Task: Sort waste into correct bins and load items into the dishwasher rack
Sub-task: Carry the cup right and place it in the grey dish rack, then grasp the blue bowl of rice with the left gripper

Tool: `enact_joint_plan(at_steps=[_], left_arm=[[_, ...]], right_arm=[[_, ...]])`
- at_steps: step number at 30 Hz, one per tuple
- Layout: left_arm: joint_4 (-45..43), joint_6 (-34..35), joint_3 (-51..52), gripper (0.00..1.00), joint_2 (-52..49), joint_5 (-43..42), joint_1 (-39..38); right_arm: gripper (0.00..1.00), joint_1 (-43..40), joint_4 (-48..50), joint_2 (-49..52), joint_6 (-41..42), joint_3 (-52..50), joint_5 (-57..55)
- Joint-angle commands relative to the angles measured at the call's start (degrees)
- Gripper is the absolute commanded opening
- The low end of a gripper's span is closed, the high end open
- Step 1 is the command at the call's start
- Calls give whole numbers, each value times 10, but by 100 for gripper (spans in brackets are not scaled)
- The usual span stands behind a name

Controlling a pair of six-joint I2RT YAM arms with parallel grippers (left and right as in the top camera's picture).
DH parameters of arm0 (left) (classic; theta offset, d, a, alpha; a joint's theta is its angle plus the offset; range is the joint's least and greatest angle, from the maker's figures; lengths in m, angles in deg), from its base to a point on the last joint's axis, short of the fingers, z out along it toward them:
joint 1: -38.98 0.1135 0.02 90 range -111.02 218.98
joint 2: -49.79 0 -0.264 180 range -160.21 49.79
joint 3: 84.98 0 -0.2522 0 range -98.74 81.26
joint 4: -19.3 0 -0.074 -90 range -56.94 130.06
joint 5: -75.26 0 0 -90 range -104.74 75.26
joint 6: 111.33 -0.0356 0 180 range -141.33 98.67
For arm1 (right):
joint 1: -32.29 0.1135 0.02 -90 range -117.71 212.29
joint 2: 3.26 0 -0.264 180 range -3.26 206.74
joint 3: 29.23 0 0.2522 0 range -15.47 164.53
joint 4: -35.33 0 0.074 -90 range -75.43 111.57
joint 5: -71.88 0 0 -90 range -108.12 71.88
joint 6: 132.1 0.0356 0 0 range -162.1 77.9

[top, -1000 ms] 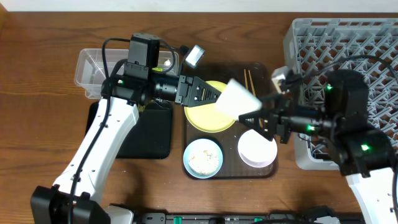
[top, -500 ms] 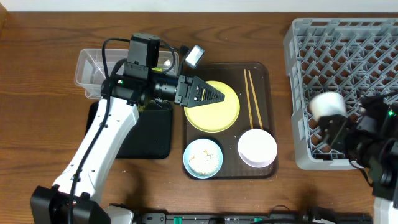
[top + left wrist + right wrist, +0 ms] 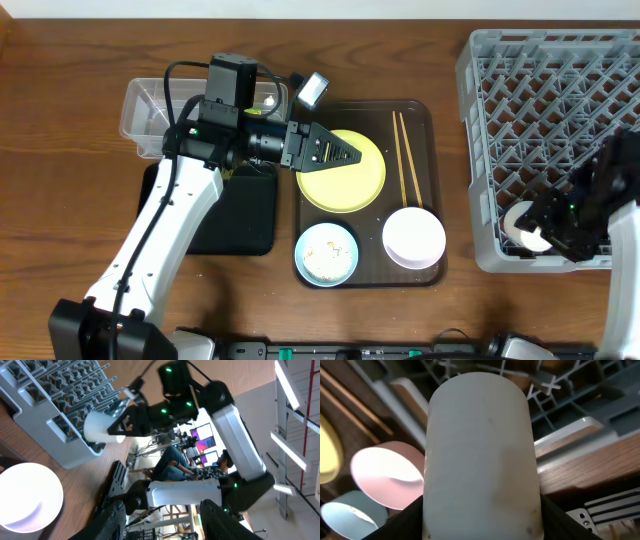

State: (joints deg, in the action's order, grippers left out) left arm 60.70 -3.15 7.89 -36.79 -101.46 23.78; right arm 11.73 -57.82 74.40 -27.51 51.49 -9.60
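Note:
My right gripper (image 3: pixel 533 226) is shut on the white cup (image 3: pixel 522 222), which lies on its side at the front-left corner of the grey dishwasher rack (image 3: pixel 560 60). In the right wrist view the cup (image 3: pixel 480 450) fills the frame, with a dark finger against each side. My left gripper (image 3: pixel 345 155) hovers open and empty over the yellow plate (image 3: pixel 350 185). The chopsticks (image 3: pixel 405 160), the pink bowl (image 3: pixel 414 238) and the light-blue bowl (image 3: pixel 327 253) with rice grains sit on the brown serving tray (image 3: pixel 435 115).
The clear tub (image 3: pixel 145 110) stands at the back left, and the black tray (image 3: pixel 245 220) lies in front of it, partly under my left arm. Bare wooden table separates the serving tray from the rack.
My right gripper has carried the white cup from above the serving tray rightward and down to the rack's front-left corner. The left arm has not moved.

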Motion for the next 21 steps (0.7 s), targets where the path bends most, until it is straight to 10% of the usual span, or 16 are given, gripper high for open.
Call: enact_joint_plan(at_steps=[1,5,12,21], left_arm=[[-1,-3,-7,51,1,-11,-1],[-1,-3,-7,51,1,-11,-2],[51,-3,-7,51,4,112,-26],[227,40,2,51,5,695,-171]], right_arm=[[56,-4,1,32,-16,8,-6],[81,-4,16,47,-16,8,-1],[92,-3,61,-18,-96,12,151],[95,-3,101,-118,-96,12,264]])
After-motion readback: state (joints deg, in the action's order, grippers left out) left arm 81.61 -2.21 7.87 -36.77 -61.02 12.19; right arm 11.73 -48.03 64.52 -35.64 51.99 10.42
